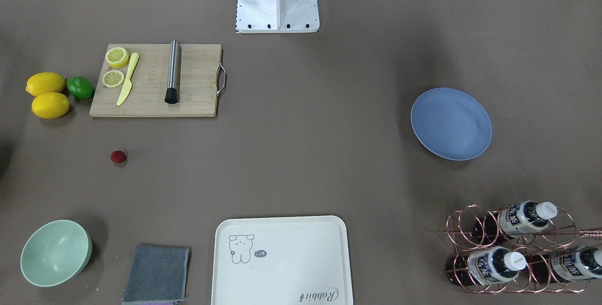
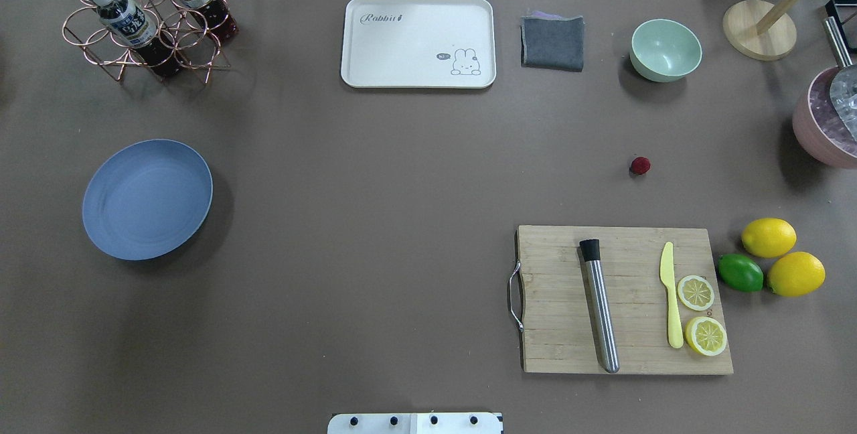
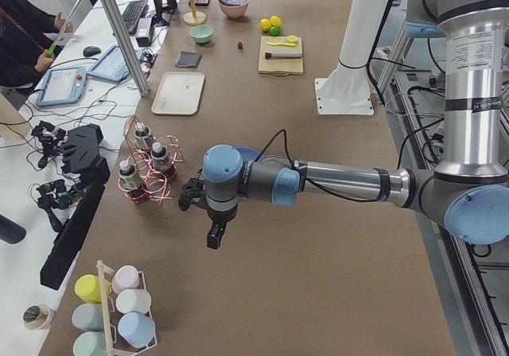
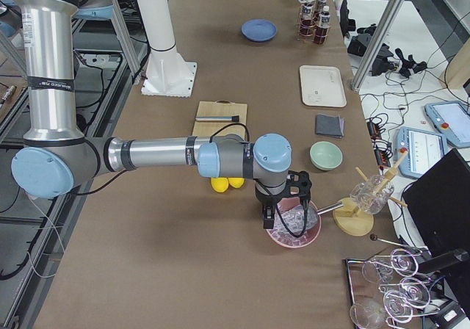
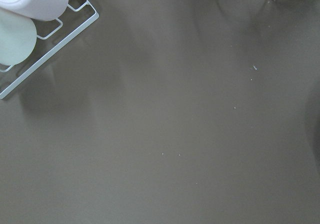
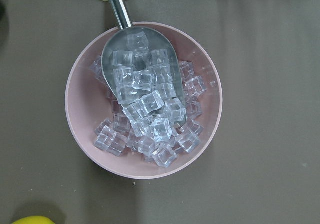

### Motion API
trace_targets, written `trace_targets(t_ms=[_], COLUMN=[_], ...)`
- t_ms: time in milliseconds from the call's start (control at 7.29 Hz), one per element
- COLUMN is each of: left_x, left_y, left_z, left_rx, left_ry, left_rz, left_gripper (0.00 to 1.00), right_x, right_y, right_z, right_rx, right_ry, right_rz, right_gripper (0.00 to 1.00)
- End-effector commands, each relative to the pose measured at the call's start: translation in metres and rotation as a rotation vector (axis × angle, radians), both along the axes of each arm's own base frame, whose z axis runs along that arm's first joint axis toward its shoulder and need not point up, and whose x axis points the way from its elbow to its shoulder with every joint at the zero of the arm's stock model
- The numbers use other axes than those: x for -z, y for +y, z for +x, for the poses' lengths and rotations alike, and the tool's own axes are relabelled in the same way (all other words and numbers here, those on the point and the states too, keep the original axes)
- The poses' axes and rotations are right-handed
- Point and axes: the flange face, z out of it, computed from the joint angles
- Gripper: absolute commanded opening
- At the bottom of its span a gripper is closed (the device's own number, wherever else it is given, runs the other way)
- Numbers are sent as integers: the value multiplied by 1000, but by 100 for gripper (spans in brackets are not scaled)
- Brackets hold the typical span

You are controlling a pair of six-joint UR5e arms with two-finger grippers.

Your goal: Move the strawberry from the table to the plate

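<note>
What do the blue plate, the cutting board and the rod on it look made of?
Blue plate: probably plastic or melamine, matte, even colour, soft sheen. Cutting board: wood, perhaps bamboo, with pale grain strips. Rod: brushed metal, likely steel, with a bright streak along it; black tip maybe rubber.

Matt plate (image 2: pixel 147 199), wooden cutting board (image 2: pixel 550 300)
</note>
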Motion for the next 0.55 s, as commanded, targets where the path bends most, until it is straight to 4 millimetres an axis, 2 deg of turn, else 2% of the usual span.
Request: trace_targets(t_ms=[0, 411], left_x=[-1, 0], left_y=[1, -3], left_z=[-2, -1], left_rx=[2, 6], left_ry=[0, 1], left_rz=[-5, -8], left_gripper=[98, 98], right_x=[-1, 0], right_y=[3, 2], right_z=[0, 0], right_rx=[-13, -14], right_ry=[-1, -2], right_rz=[-15, -14], right_gripper=[100, 100])
